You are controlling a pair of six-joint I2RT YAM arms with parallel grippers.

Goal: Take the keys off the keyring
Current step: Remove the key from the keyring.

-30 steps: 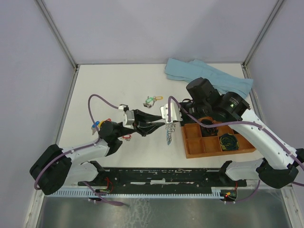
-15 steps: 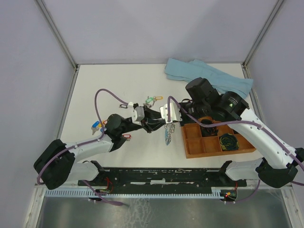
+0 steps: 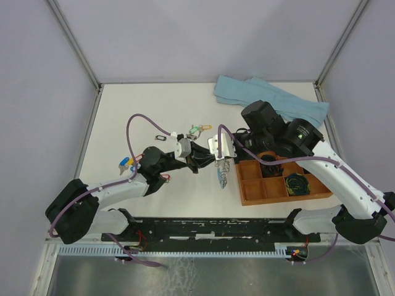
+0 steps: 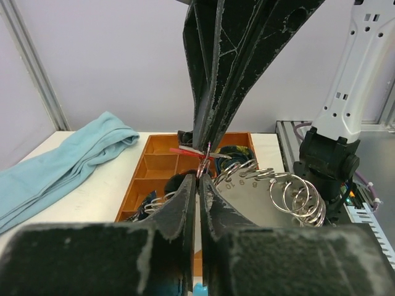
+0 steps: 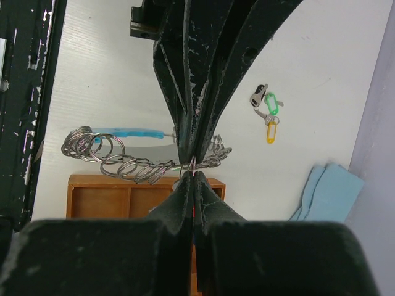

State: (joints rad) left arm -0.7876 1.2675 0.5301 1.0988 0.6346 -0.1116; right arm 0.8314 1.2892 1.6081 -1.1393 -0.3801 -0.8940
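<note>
A white table (image 3: 142, 105) inside pale lilac booth walls (image 3: 37, 92) carries everything. Above its middle hangs the keyring (image 5: 126, 131), a loop with a thick light-blue arc and a jagged run of small silver wire rings. It is clear of the surface and, seen from above, just left of the orange-brown wooden compartment tray (image 3: 242, 185).

The right claw (image 5: 192, 179) is pinched tight on the jagged side and bears the loop. The left claw (image 4: 197, 182) meets it tip to tip, its jaws drawn to a slit around one thin wire ring. A sliver of red shows there, perhaps a key's tag, but it is too small to tell.

The step in hand looks like working one key free. The next move would call for the left claw to draw its ring off along the wire while the right holds firm.

Loose silver keys with green and yellow tags (image 3: 196, 130) lie on the table beyond the claws. More keys with blue and yellow tags (image 3: 126, 163) lie beside the left arm. A crumpled light-blue cloth (image 3: 271, 98) lies at the far right.
</note>
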